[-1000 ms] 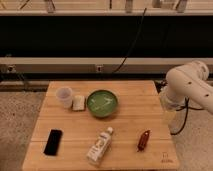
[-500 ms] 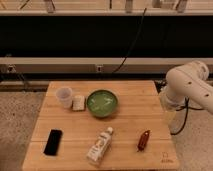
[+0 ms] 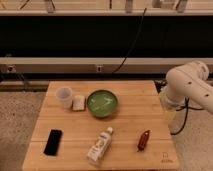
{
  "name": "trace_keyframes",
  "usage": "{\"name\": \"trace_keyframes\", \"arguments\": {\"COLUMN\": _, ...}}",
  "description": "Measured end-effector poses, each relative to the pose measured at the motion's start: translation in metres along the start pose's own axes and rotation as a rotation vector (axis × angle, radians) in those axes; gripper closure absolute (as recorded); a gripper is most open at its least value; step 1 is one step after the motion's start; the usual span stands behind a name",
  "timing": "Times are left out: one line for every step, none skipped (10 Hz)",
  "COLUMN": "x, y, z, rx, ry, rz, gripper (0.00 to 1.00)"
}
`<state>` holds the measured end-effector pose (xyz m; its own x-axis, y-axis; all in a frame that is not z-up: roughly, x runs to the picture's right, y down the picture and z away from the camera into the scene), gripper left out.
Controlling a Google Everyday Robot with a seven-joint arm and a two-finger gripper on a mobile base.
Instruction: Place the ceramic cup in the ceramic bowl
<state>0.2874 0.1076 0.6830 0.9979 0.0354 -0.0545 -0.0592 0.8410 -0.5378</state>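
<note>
Six items rest on the pale wooden table (image 3: 135, 107), rectangular and plank-grained; the ceramic cup (image 3: 64, 96), small, white and tapered, stands upright at far left, just beside a white blocky object (image 3: 78, 103); the ceramic bowl (image 3: 102, 104), round, shallow, glossy green with paler streaks, sits just right of that block, holding nothing; a flat black slab (image 3: 53, 142), a white labelled bottle (image 3: 99, 146) on its side and a small reddish-brown object (image 3: 143, 139) lie along the near side; the white arm (image 3: 187, 87) is bent off the table's right edge; the gripper (image 3: 169, 114) hangs well above table height beside that edge, jaws wide, carrying nothing.
</note>
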Motion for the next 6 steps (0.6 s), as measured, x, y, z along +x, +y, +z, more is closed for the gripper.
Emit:
{"name": "trace_keyframes", "arguments": {"x": 0.000, "y": 0.000, "z": 0.000, "rx": 0.000, "ry": 0.000, "rz": 0.000, "gripper": 0.20}}
{"name": "trace_keyframes", "arguments": {"x": -0.001, "y": 0.000, "z": 0.000, "rx": 0.001, "ry": 0.003, "rz": -0.004, "gripper": 0.20}}
{"name": "trace_keyframes", "arguments": {"x": -0.010, "y": -0.007, "z": -0.003, "rx": 0.012, "ry": 0.012, "rz": -0.037, "gripper": 0.20}}
{"name": "trace_keyframes", "arguments": {"x": -0.025, "y": -0.014, "z": -0.005, "rx": 0.021, "ry": 0.017, "rz": -0.072, "gripper": 0.20}}
{"name": "trace_keyframes", "arguments": {"x": -0.038, "y": -0.019, "z": -0.008, "rx": 0.028, "ry": 0.021, "rz": -0.096, "gripper": 0.20}}
{"name": "trace_keyframes", "arguments": {"x": -0.054, "y": -0.024, "z": -0.010, "rx": 0.037, "ry": 0.028, "rz": -0.124, "gripper": 0.20}}
